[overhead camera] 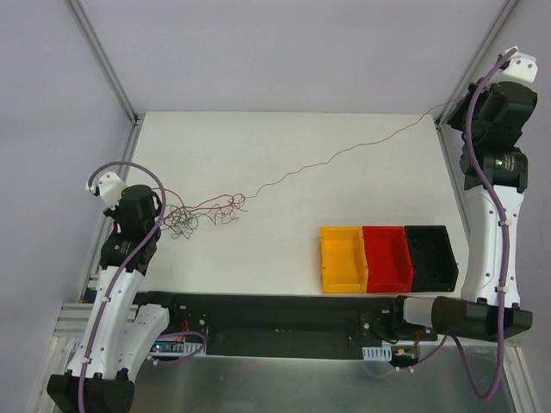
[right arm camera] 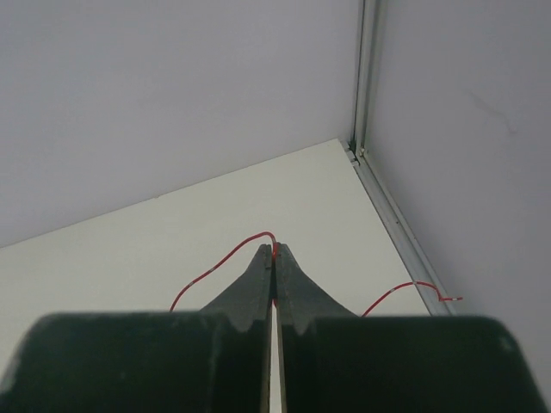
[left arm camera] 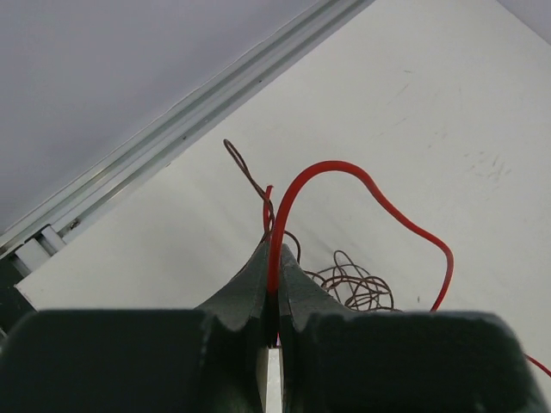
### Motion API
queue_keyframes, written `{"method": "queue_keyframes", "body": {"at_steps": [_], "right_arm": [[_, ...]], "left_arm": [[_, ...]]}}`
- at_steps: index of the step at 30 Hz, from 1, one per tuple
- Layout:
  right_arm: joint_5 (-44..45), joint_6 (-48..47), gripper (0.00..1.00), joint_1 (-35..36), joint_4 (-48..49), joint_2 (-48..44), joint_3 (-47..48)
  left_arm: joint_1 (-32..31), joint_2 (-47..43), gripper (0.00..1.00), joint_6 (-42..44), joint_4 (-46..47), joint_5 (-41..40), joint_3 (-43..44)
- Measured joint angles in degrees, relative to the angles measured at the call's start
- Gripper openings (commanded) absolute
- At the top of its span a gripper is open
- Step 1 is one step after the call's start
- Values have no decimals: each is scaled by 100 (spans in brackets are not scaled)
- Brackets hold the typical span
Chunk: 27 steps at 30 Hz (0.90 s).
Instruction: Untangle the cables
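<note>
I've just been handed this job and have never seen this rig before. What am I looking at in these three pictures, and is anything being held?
Two robot arms stand at the near edge of a white table. One picture looks down from above and behind them. The other two come from a camera on each wrist, looking forward over that arm's own gripper. On the table lie a tangle of thin wires and three bins: yellow, red and black. The left gripper is shut on a red wire beside the tangle. The right gripper is shut on a long strand that runs from the tangle to the far right corner.
</note>
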Motion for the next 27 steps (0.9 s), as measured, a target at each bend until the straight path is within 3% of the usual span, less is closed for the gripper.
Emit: {"method": "queue_keyframes", "body": {"at_steps": [6, 8, 12, 20, 23, 27], "right_arm": [[-229, 251, 1, -240, -20, -96, 70], [-656, 501, 1, -267, 26, -98, 52], [-1690, 1010, 1, -46, 529, -179, -466], [-2955, 1425, 1, 684, 787, -57, -1335], [-3333, 1550, 1, 949, 909, -59, -1556], [-3657, 1674, 1, 1169, 962, -155, -1611]], "left_arm": [[0, 133, 4, 249, 151, 155, -133], [2, 299, 27, 461, 289, 695, -127], [33, 1043, 96, 916, 367, 2061, 92], [-37, 1419, 99, 1158, 472, 5171, 525], [-579, 1650, 99, 1163, 916, 6043, 756], [-1797, 2426, 99, 1309, 1377, 6249, 1246]]}}
